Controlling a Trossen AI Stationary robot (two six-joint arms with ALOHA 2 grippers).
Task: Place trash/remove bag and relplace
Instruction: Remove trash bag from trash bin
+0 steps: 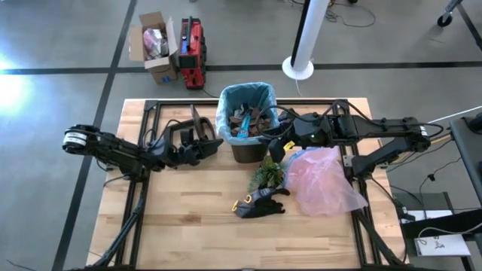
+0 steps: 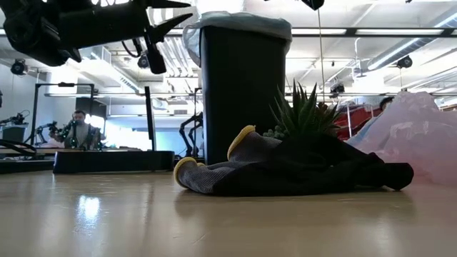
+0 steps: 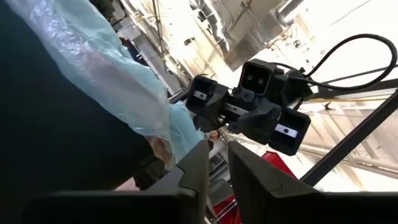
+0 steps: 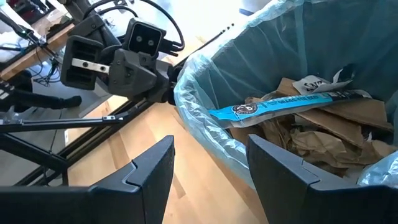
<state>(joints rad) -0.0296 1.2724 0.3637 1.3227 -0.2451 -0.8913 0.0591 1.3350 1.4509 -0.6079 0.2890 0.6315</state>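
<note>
Trash [image 4: 311, 124] sits inside teal bag [image 1: 246, 96], bag lining black bin [image 2: 239, 93] at tabletop [image 1: 196, 218] rear. Loading looks done; bag removal and relining left. Left tool [image 1: 202, 143] beside bin rim, fingers nearly closed, holding nothing. Right tool [image 4: 208, 165] open over opposite rim, empty.

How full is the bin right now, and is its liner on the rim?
Partly full: crumpled brown paper and a blue wrapper lie inside. The teal liner is folded over the black bin rim.
</note>
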